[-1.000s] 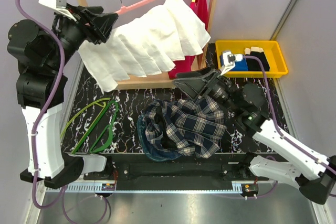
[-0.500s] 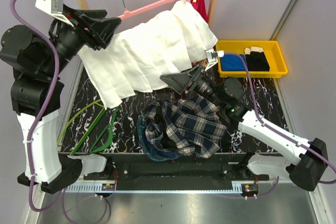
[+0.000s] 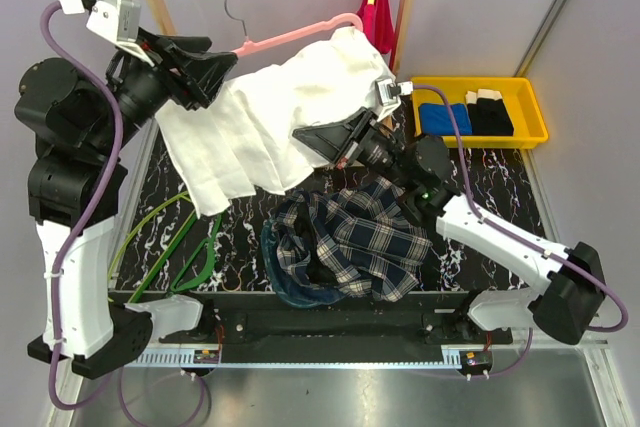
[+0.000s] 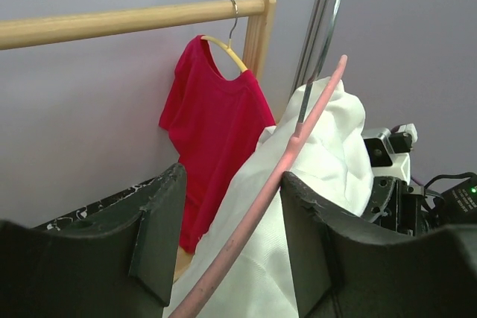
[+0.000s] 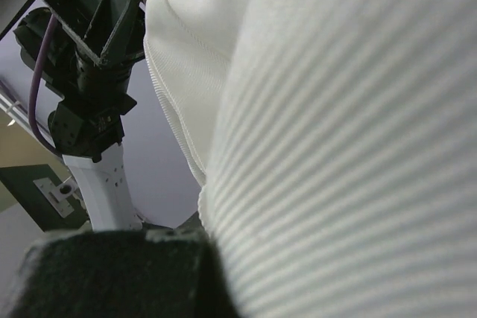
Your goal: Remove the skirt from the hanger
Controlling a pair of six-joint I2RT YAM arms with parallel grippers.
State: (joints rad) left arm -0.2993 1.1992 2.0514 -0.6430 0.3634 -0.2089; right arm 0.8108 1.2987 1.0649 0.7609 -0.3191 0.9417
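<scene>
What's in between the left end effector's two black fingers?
The thin pink hanger slants up between those fingers, with the white skirt draped behind it. The left wrist view shows this.

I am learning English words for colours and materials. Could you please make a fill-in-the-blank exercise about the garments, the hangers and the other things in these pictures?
1. The left gripper is at the thin, pale ___ hanger.
2. The large pleated fabric skirt draped over that hanger is ___.
3. The bright red shirt hangs from a ___ rail.
4. The rectangular bin at the right is ___.

Missing words: pink; white; wooden; yellow.
</scene>
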